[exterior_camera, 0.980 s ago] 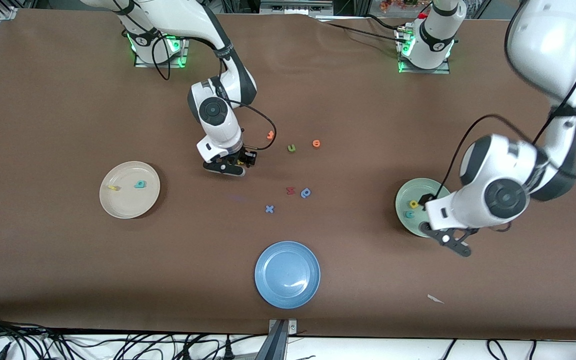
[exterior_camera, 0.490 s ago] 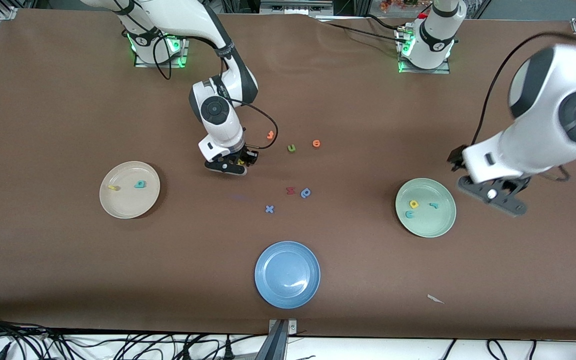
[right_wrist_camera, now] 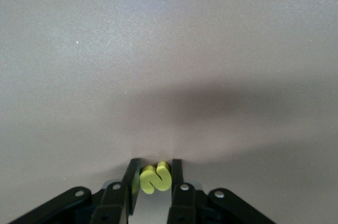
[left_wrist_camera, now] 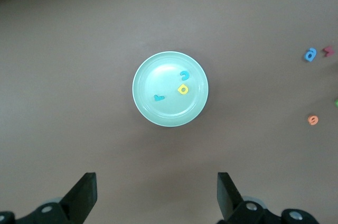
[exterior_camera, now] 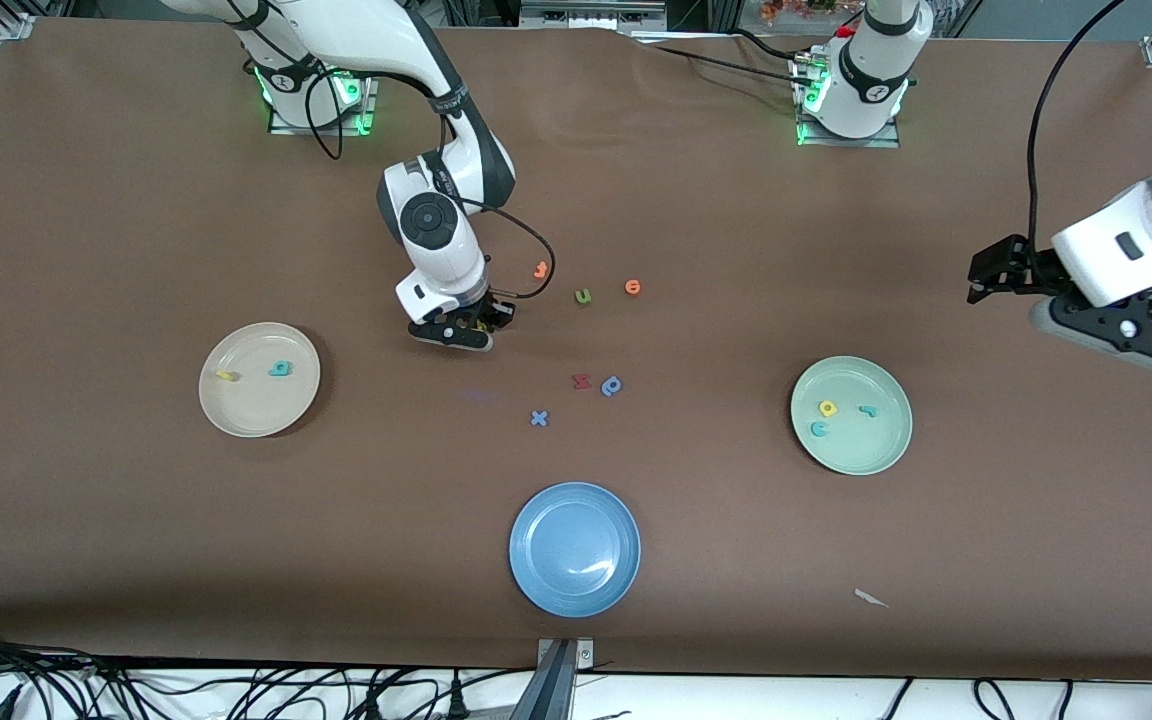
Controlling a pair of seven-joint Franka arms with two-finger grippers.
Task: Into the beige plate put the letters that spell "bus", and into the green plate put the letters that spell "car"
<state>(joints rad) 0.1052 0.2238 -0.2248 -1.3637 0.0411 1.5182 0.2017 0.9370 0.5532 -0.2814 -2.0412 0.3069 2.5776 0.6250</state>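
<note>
The right gripper (right_wrist_camera: pixel 155 177) is closed on the yellow "s" (right_wrist_camera: pixel 156 177) at the table (exterior_camera: pixel 136 200), and the left gripper (left_wrist_camera: pixel 156 195) hangs wide open above the table, holding nothing.

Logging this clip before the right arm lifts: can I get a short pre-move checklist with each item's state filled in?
1. Right claw shut on the yellow "s": ok.
2. "s" sits squarely between the fingers: ok.
3. Beige plate has room; it holds only the teal "b" and yellow "u": ok.
4. Green plate holds teal "c", yellow "a", teal "r": ok.
5. Left claw open, empty, waiting above the table at its own end: ok.
6. "s" already off the table: cannot tell.
</note>
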